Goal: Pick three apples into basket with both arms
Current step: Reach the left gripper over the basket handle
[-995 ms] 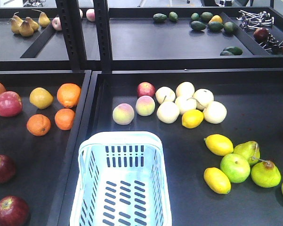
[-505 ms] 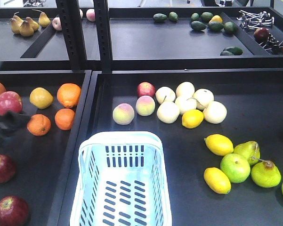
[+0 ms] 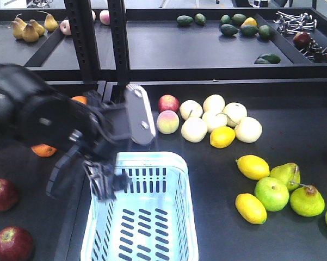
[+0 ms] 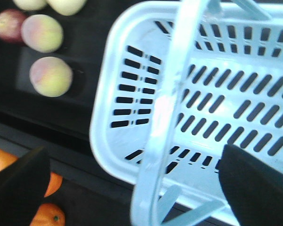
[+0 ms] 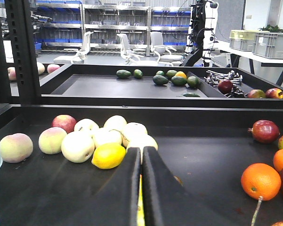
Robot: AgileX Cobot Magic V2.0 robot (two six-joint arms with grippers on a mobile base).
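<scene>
Basket (image 3: 189,217) of pale blue plastic stands at the front of the dark surface (image 3: 294,136), and my left claw (image 4: 134,160) hangs over its far left corner, fingers (image 4: 19,186) spread wide apart and gripping nothing (the hoop handle (image 4: 162,117) crosses the wrist view between them, blurred, and I cannot tell whether it touches either one). The light grey block (image 3: 139,115) near my left wrist sits above the basket's far rim in the front view. Two dark maroon apples (image 3: 0,194) lie outside the basket, on the left section of the surface near its front corner, the nearer apple (image 3: 13,243) at the bottom edge; a raised divider (image 3: 76,234) runs between them and the basket. Two peaches (image 4: 51,76) lie just beyond the basket's far end. My right claw (image 5: 141,150) shows only in its own wrist view: fingers pressed together side by side, holding nothing, low over the surface, with a lemon (image 5: 108,155) just beyond it to the left and an orange (image 5: 260,181) well apart on the right
</scene>
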